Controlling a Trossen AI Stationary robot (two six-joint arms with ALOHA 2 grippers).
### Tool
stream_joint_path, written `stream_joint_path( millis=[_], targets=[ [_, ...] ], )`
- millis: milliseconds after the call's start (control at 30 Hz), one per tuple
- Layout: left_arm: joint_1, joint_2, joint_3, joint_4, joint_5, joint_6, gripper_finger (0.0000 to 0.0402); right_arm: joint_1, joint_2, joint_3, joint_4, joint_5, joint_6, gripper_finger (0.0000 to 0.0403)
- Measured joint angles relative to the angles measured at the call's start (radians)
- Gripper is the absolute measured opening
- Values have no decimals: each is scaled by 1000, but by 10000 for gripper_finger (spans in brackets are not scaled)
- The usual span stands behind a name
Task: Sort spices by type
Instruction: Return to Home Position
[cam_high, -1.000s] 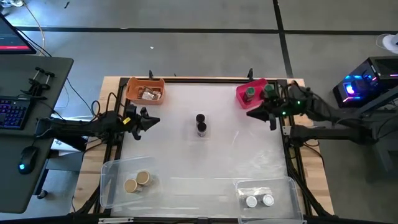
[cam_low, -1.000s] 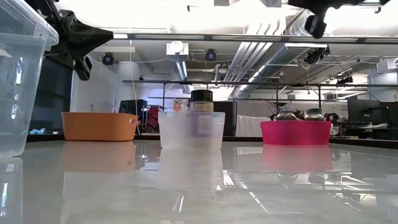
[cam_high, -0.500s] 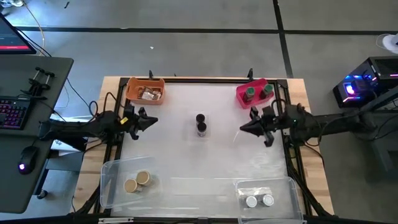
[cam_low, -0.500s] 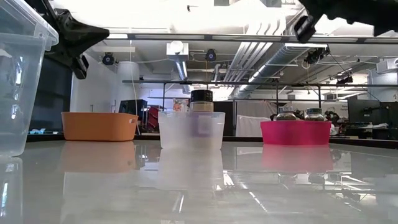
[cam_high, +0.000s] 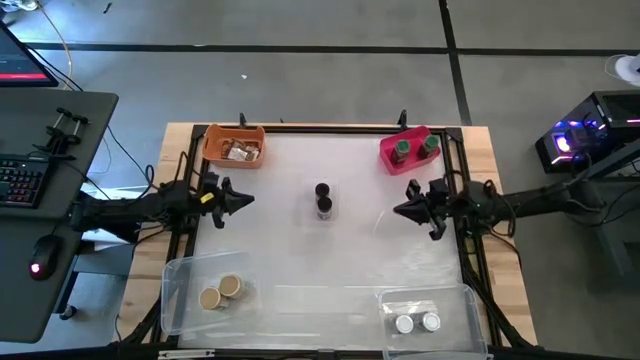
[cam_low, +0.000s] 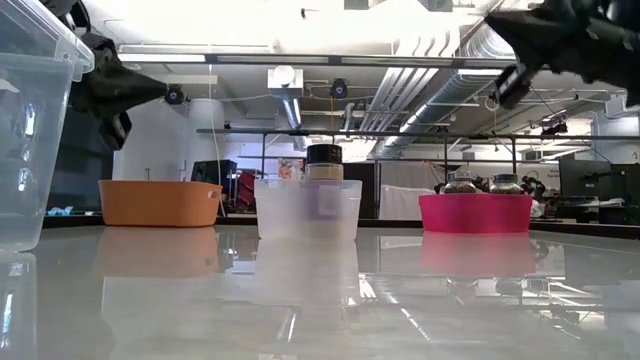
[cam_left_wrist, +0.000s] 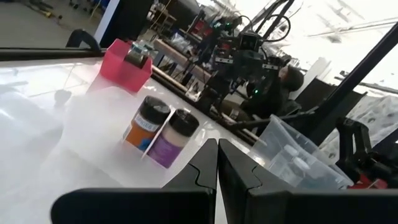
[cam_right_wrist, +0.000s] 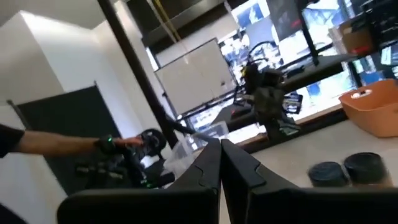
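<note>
The white table (cam_high: 300, 260) carries three clear tubs and two coloured bins, with one arm at each side. The left gripper (cam_high: 247, 197) hangs above the table's left edge, near the orange bin (cam_high: 213, 140), pointing toward the centre. In the left wrist view its two fingers (cam_left_wrist: 202, 171) are pressed together along a closed seam, clenched on nothing and touching nothing. The right gripper (cam_high: 398, 210) hangs above the table's right side, on the near side of the pink bin (cam_high: 386, 150), pointing toward the centre. In the right wrist view its fingers (cam_right_wrist: 208, 168) likewise meet with no gap, and they grasp nothing. The left clear tub (cam_high: 185, 275) sits at the near left corner and holds two tan-capped jars (cam_high: 230, 287) side by side. The right clear tub (cam_high: 450, 298) sits at the near right corner and holds two white-capped jars (cam_high: 404, 324) side by side. The orange bin stands at the far left corner and contains the brown packets (cam_high: 238, 151), lying flat. The pink bin stands at the far right corner and contains two green-capped jars (cam_high: 401, 149), upright. The centre clear tub (cam_low: 290, 215), smaller than the other two, stands at mid-table, well apart from both grippers. It contains two dark-capped jars (cam_high: 322, 189), upright and just beside each other; the left wrist view shows one with an orange label and one with a purple label. No jar or packet lies loose on the table surface.
</note>
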Motion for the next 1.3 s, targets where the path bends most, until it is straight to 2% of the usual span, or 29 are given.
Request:
stream_joint_path(
  millis=[100, 167, 733, 833, 900, 1167, 1300],
  targets=[
    [0, -18, 0, -29, 0, 0, 1, -15, -24, -65, 35, 7, 17, 0],
    [0, -28, 0, -44, 0, 0, 1, -19, -33, -72, -5, 19, 22, 0],
    [-3, -73, 0, -50, 0, 0, 1, -18, -49, -67, -645, 23, -4, 0],
    [-3, -73, 0, -49, 0, 0, 1, -18, -153, -73, -763, 26, -4, 0],
    [1, -73, 0, -49, 0, 0, 1, -18, -221, -74, -754, 46, -4, 0],
    [2, -73, 0, -48, 0, 0, 1, -19, -629, -74, -756, 60, -4, 0],
    [2, -74, 0, -46, -1, 0, 1, -15, -628, -74, -627, 67, -4, 1]
  ],
)
